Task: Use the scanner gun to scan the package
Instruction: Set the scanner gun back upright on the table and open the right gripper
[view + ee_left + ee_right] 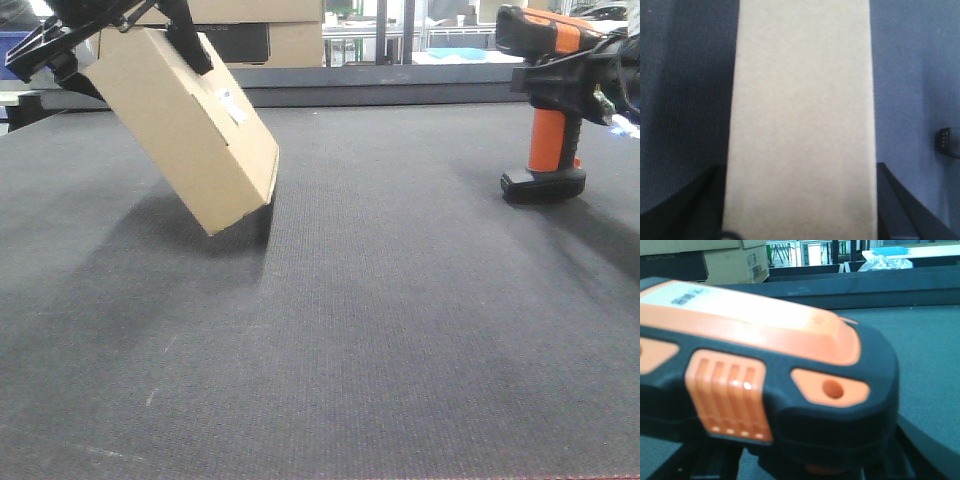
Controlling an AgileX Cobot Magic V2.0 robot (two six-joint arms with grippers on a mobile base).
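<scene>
Presentation step. Left gripper clamps the package, tilted above the table, label facing right. Right gripper grips the scanner, which stands well apart. Next: aim scanner head at label.

Front cam sits low at the table edge, looking across it. Left wrist cam is jammed right against the package, right wrist cam against the scanner gun; the front one catches both.
</scene>
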